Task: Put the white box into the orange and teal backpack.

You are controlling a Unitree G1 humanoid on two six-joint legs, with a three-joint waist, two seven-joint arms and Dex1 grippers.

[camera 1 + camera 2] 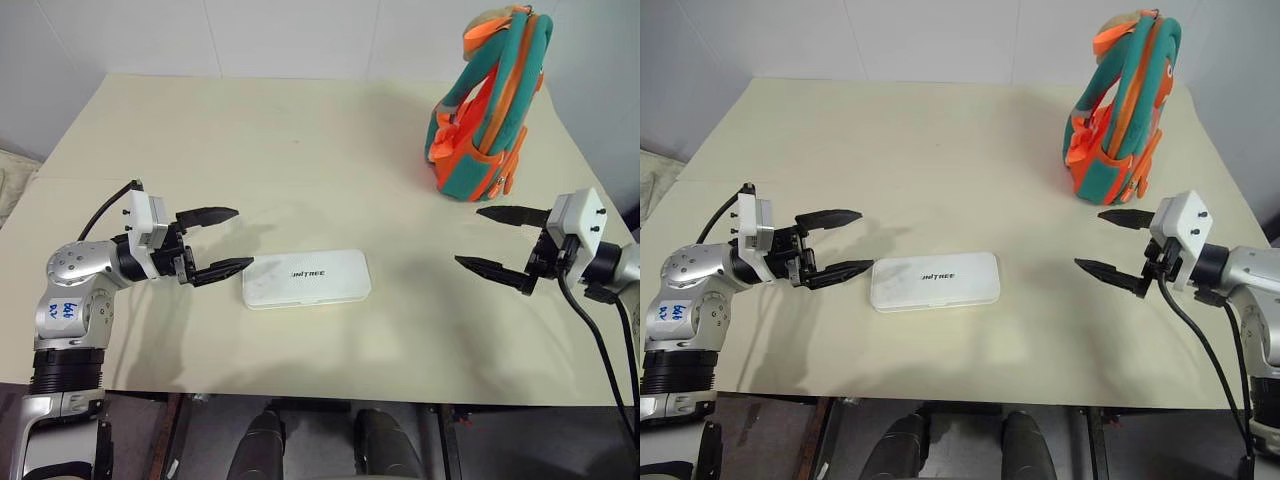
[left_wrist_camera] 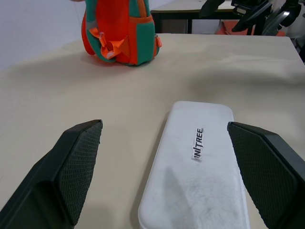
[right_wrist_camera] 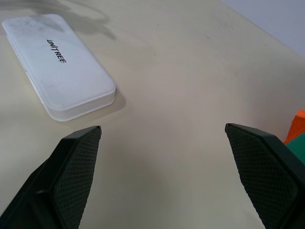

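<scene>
We see both tools, left (image 1: 213, 241) and right (image 1: 500, 243), open beside the white box (image 1: 307, 278); backpack (image 1: 487, 105) stands far right on the table (image 1: 300, 140).

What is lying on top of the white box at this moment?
Nothing lies on the white box; its lid shows only dark lettering. It lies flat on the table, so its underside and its inside are hidden.

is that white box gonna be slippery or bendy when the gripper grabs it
The white box looks like a smooth, hard plastic case with rounded corners, so it probably stays stiff but may slide between the fingers. It lies flat and low on the table, so a push would likely skid it rather than tip it. It is probably light for its size.
</scene>
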